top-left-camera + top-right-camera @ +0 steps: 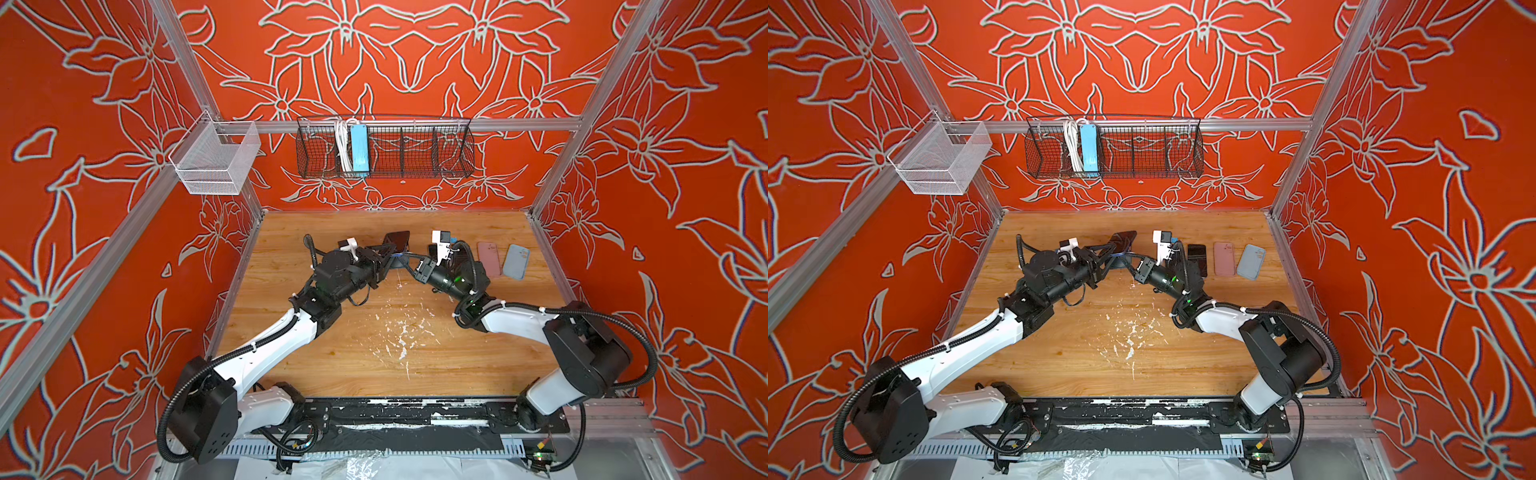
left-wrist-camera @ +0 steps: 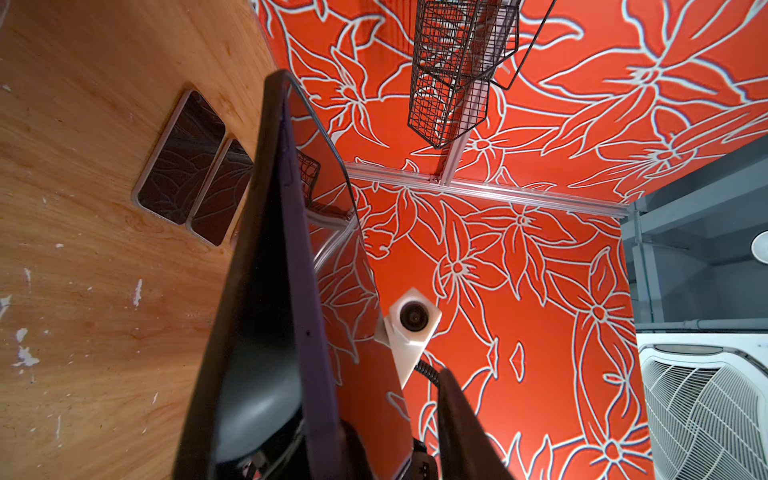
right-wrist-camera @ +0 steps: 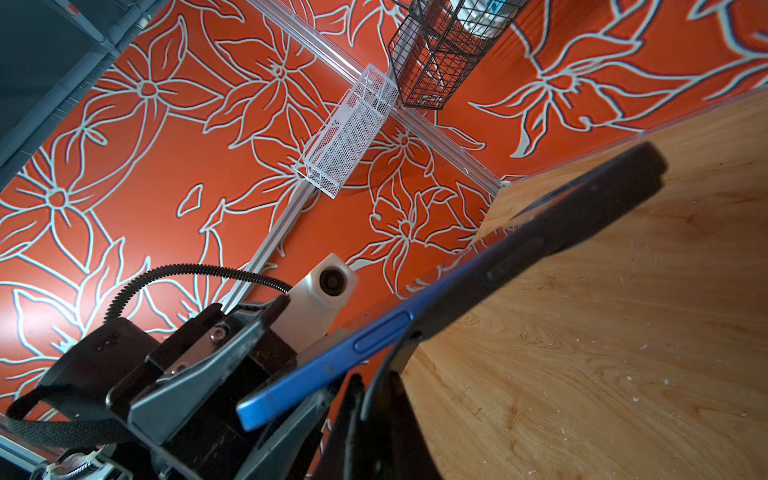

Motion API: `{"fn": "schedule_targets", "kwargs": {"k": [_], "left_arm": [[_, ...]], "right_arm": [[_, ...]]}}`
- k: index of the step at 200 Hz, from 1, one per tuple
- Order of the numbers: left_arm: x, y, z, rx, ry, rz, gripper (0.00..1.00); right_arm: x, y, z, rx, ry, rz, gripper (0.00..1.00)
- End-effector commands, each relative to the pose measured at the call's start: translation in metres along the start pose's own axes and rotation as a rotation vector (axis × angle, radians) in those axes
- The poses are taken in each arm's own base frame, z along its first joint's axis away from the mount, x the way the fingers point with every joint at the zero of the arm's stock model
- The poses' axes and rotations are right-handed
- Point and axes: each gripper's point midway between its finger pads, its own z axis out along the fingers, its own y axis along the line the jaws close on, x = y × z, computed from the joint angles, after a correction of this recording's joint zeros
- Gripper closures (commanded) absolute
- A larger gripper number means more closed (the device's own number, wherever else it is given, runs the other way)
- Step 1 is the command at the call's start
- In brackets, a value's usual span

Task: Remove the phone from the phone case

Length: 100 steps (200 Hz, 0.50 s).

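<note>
Both arms meet over the back middle of the table and hold the phone (image 1: 397, 240) off the wood. A black phone case (image 3: 561, 220) still wraps its far end, while its bare blue edge (image 3: 332, 361) sticks out of the case. My right gripper (image 3: 370, 415) is shut on the peeled-back lip of the case. The fingers of my left gripper (image 2: 386, 415) stand on either side of the phone's bare end. One finger (image 2: 465, 424) looks slightly off the glass, and the opposite finger is hidden behind the phone. Both grippers (image 1: 390, 251) (image 1: 409, 258) nearly touch.
Two bare phones (image 2: 180, 158) (image 2: 222, 191) lie side by side on the table, screens up. A pink case (image 1: 489, 258) and a light blue case (image 1: 516, 261) lie at the back right. A black wire basket (image 1: 384, 147) and a white mesh basket (image 1: 216, 160) hang on the rails.
</note>
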Motion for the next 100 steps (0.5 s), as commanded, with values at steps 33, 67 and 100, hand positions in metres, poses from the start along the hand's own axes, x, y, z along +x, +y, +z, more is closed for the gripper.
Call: {"fn": "schedule_targets", "kwargs": {"k": [33, 67, 100], "left_arm": [[0.0, -0.025, 0.001, 0.068, -0.002, 0.025, 0.79], [0.002, -0.026, 0.001, 0.066, 0.009, 0.03, 1.0], [0.004, -0.035, -0.002, 0.086, 0.016, 0.045, 1.0]], "right_arm": [[-0.005, 0.031, -0.003, -0.087, -0.019, -0.064, 0.98], [-0.007, 0.025, -0.002, -0.063, -0.032, -0.053, 0.98], [-0.009, 0.004, -0.004, 0.033, -0.054, -0.013, 0.98]]}}
